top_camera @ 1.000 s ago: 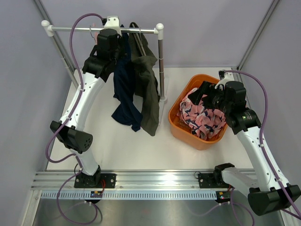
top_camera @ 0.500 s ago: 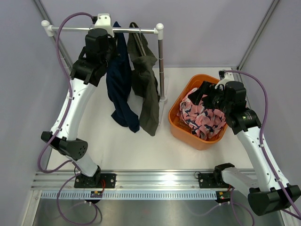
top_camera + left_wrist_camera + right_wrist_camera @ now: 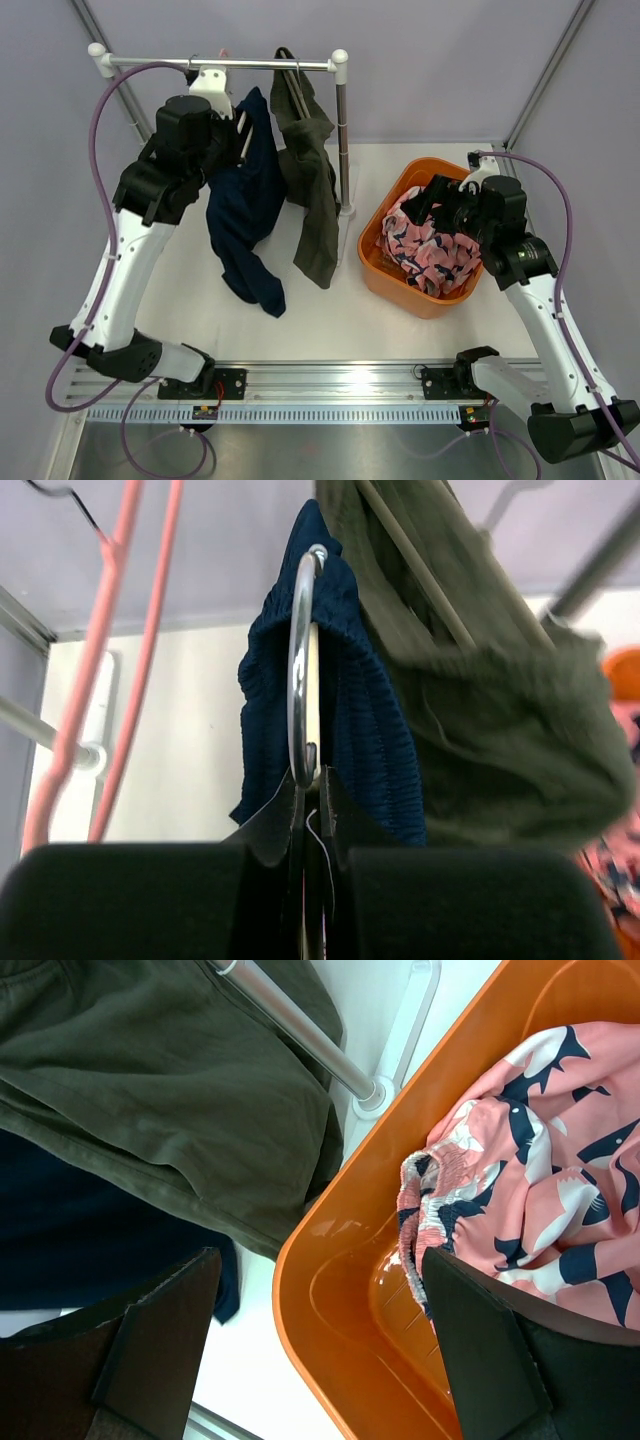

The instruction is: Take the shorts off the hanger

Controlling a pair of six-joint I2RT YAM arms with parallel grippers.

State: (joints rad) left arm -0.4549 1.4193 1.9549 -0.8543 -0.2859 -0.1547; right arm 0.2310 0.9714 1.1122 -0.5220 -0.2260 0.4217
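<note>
Since half a second ago the left arm has swung out and slightly up from the rail [image 3: 270, 64], carrying the navy shorts [image 3: 240, 215] with it. They now hang further toward the arm bases than before. The right arm has not changed.

Left hand [image 3: 238, 125]: the wrist view shows its fingers together at the neck of the hanger [image 3: 297, 680], with navy cloth bunched around them. The steel hook stands free with no rail inside it, so I judge the hanger to be off the rail.

Right hand [image 3: 435, 200]: fingers apart and holding nothing. It sits beyond the rail's right post, over the orange basket [image 3: 385, 275], where the pink shorts [image 3: 430, 250] lie.

The olive shorts [image 3: 315, 190] are draped on their own hanger under the rail's right half.

Key relation: the navy shorts hang straight down from the left hand, long axis vertical, with the hem trailing toward the near side of the surface. The left hand is taken up by the hanger. The free right hand is well apart, with the olive shorts and the rail post between it and the navy cloth. Pulling the cloth off would probably need a reach across under the rail.
</note>
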